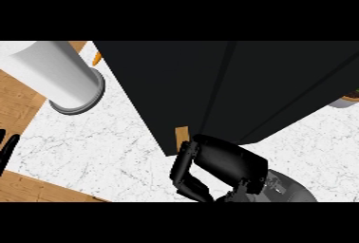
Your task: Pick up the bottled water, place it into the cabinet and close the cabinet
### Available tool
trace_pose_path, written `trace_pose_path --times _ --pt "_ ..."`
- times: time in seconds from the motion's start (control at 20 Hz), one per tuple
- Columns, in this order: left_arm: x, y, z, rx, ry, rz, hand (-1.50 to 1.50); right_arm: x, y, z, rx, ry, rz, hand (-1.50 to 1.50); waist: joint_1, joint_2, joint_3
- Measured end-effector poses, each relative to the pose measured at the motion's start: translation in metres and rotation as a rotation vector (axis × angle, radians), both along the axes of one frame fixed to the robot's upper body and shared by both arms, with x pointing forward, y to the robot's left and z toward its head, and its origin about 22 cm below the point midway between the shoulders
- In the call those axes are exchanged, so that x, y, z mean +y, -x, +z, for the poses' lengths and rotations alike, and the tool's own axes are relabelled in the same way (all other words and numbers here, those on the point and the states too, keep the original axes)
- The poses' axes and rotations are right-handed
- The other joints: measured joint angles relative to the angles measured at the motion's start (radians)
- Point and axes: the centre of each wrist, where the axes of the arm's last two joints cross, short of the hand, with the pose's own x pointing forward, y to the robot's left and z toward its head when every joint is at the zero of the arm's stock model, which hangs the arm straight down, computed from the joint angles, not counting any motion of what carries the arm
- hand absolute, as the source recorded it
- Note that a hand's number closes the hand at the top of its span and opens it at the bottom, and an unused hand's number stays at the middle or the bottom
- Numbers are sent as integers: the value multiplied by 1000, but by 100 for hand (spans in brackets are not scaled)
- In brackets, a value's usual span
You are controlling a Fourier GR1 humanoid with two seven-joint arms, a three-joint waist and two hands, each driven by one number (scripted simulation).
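Large black box-shaped cabinet fills the upper middle and right of the head view, standing on the white marbled counter; thin seams run down its dark face toward its near corner; whether its door is fully closed cannot be told. Small tan wooden tab shows at that near corner, against the cabinet's lower edge.

Right hand: comes in from the lower right on its grey forearm; back of the hand just below the cabinet's corner and just beside the tan tab; contact with either cannot be confirmed; its fingers are clenched, curled down and back toward the wrist, with nothing visible inside them.

Left hand: only black fingers show at the left edge, straight and pointing up, released, at rest, holding nothing.

Bottled water: cannot be identified anywhere in view; its place cannot be told.

Other items: tall white cylinder with a grey ring at its foot, upright on the counter at upper left, well apart from both hands; small orange object just beside the cabinet's left edge, mostly hidden; round pale object with a brown top cut by the right edge; light wooden surface bordering the counter at left.
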Motion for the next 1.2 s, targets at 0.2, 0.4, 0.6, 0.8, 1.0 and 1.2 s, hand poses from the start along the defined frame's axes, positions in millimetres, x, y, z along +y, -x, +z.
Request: trace_pose_path --times 0.2,0.4,0.6,0.8,1.0,1.2 --pt "3 2 -3 7 7 10 -150 23 -31 10 31 22 -115 150 -18 -2 6" --pt "6 3 -4 6 8 19 -150 37 -56 18 58 18 -243 150 -28 -6 12" --pt "9 7 -6 8 11 21 -150 47 -72 20 96 8 -347 150 -37 -11 16" --pt "11 8 -7 0 20 25 -150 55 -83 21 121 -9 -421 150 -46 -13 18" --pt "12 11 -9 0 28 28 -150 59 -91 21 157 -46 -475 -150 -48 -14 16" --pt "13 13 -9 -1 31 30 -150 64 -97 22 192 -79 -509 -150 -55 -16 15"
